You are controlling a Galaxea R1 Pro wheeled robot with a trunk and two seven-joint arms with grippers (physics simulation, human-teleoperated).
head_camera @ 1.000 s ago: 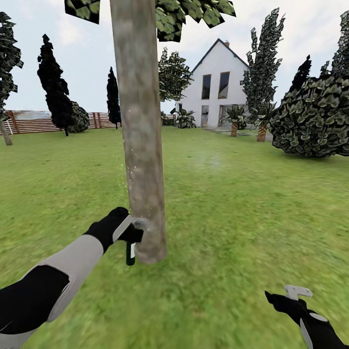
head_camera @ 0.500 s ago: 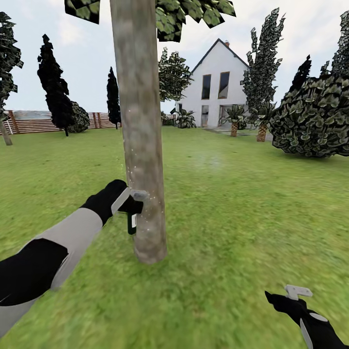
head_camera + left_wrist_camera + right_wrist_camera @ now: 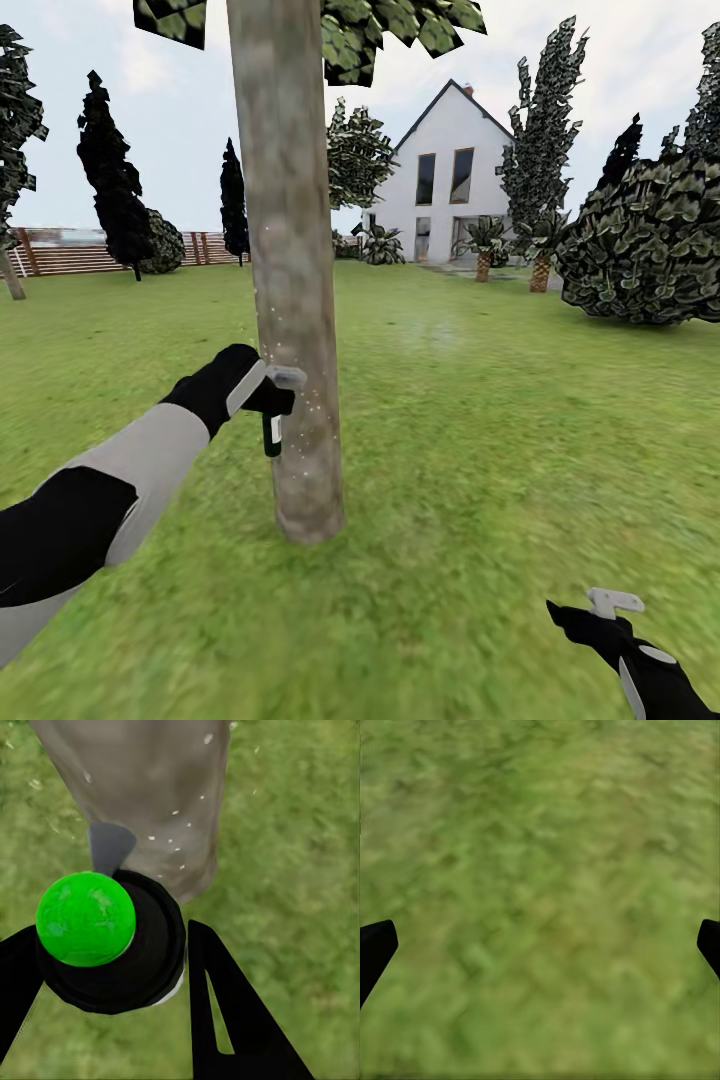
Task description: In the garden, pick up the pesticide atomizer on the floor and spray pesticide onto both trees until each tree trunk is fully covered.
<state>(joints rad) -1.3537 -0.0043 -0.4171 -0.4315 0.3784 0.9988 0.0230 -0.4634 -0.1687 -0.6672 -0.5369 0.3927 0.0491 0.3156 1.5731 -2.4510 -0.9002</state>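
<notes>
Left gripper (image 3: 272,392) clamped on pesticide atomizer (image 3: 271,434), aimed at tree trunk (image 3: 290,270).
Head view: bottle hangs below the grip, spray head pointed at bark, pale specks on the trunk nearby. Left wrist view adds a green disc (image 3: 85,918) on the bottle's end. Right gripper (image 3: 600,612) low over grass (image 3: 540,870); right wrist view shows fingertips (image 3: 375,949) spread wide, nothing between.

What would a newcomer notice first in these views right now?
The thick tree trunk rising mid-frame, flecked with pale spray specks. In front of its near side, the left tool grips the pesticide atomizer, its bottle hanging down. Behind, a white house stands across the lawn.
</notes>
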